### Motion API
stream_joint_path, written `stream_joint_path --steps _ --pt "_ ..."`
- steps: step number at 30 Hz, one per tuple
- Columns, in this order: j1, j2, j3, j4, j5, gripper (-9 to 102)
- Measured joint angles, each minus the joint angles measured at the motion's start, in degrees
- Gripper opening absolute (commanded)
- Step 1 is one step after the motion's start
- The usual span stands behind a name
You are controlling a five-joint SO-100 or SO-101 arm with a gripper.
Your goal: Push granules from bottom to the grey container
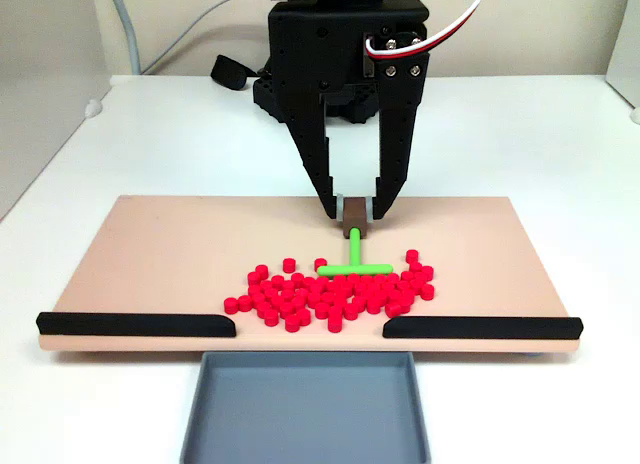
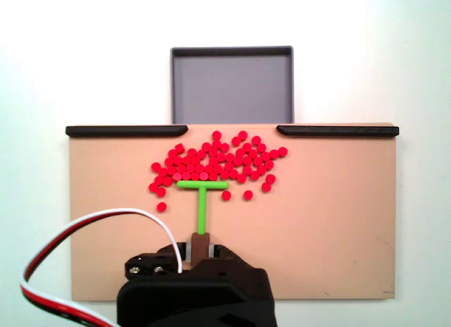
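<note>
I see the jaws (image 1: 355, 210) closed narrow on the brown block handle (image 1: 355, 220) of the green T-shaped pusher (image 1: 355, 263); both black fingers press its sides. In the other fixed view the same grip (image 2: 201, 248) shows at the bottom edge, with the brown handle (image 2: 201, 244) between the finger tips and the green stem (image 2: 202, 207) running away from the jaws to the crossbar.

The red granules (image 1: 335, 292) lie in a loose heap on the beige board (image 1: 160, 254), just beyond the crossbar on the side away from the jaws; a few strays sit beside the stem, nearer the jaws (image 2: 211, 161). The crossbar touches the near edge of the heap.

Two black strips (image 1: 135, 324) (image 1: 482, 327) line the board's edge farthest from the jaws, with a gap between them straight ahead of the jaws. The grey container (image 1: 305, 449) sits on the white bench (image 1: 560, 134) just past that gap, touching or nearly touching the board edge (image 2: 232, 52). I see no granules in it.

A red, white and black cable (image 2: 70, 232) runs off the arm housing. I can read no writing, brand or label in either view.
</note>
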Motion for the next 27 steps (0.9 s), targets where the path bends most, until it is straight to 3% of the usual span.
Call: stream_joint_path --steps 17,27 --pt "0.7 12.4 -3.2 16.0 0.0 0" --pt "3.8 20.1 1.8 16.7 -3.7 0"
